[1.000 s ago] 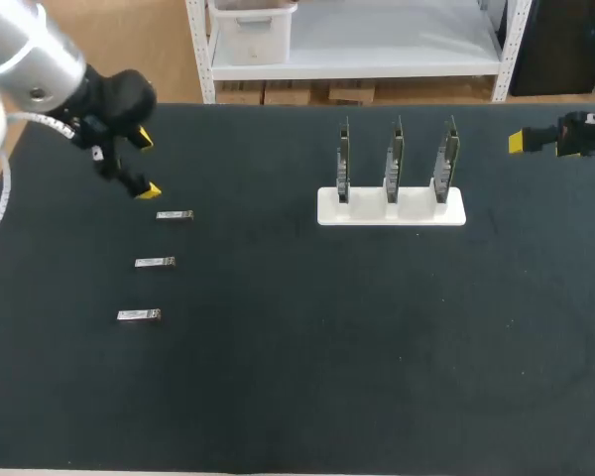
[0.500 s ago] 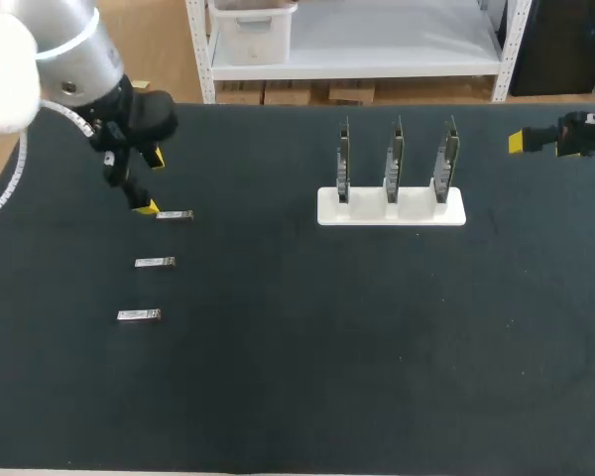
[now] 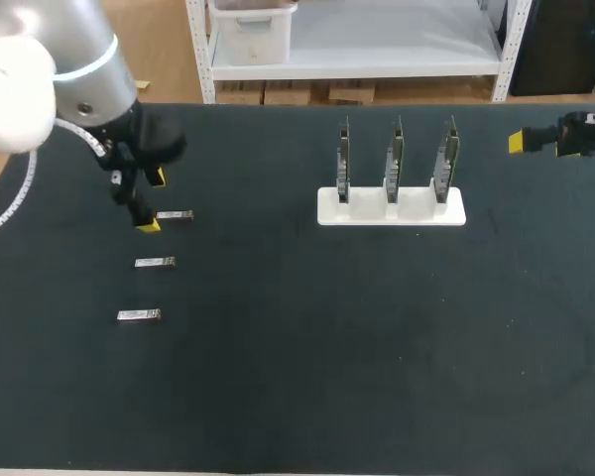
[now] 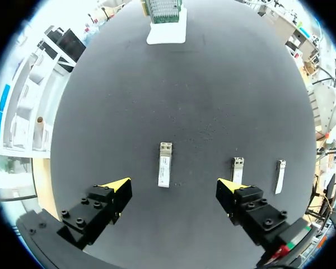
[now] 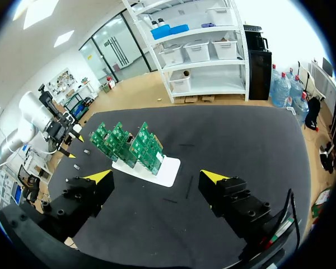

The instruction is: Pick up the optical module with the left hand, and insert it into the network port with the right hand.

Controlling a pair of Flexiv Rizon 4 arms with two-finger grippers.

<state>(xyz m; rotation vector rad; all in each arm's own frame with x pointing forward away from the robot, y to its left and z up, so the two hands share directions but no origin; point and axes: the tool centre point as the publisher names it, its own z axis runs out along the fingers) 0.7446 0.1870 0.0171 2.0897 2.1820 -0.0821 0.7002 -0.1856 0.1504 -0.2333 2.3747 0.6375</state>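
Looking at the optical module (image 4: 164, 164), I think it is small, light and hard, like a little metal stick, so it will not bend or squash. Its sides look smooth and shiny, so it could slip or spin if it is pinched at just one end. A good spot to hold it would be the two long sides near the middle, with one end left free for the other arm and for the port. It is a thin silver bar with a pale strip on top, and its far end looks a bit blocky. It lies flat on the dark bench (image 3: 297, 377), at the far end of a row with two other modules (image 3: 155, 262). The left end effector (image 4: 176, 185) is spread wide just above it, with the near end of the module between the two yellow tips and touching neither one. The right end effector (image 5: 158, 176) is spread wide too and holds nothing, well apart from the green boards (image 5: 129, 143) that stand up in a white stand (image 3: 391, 208).
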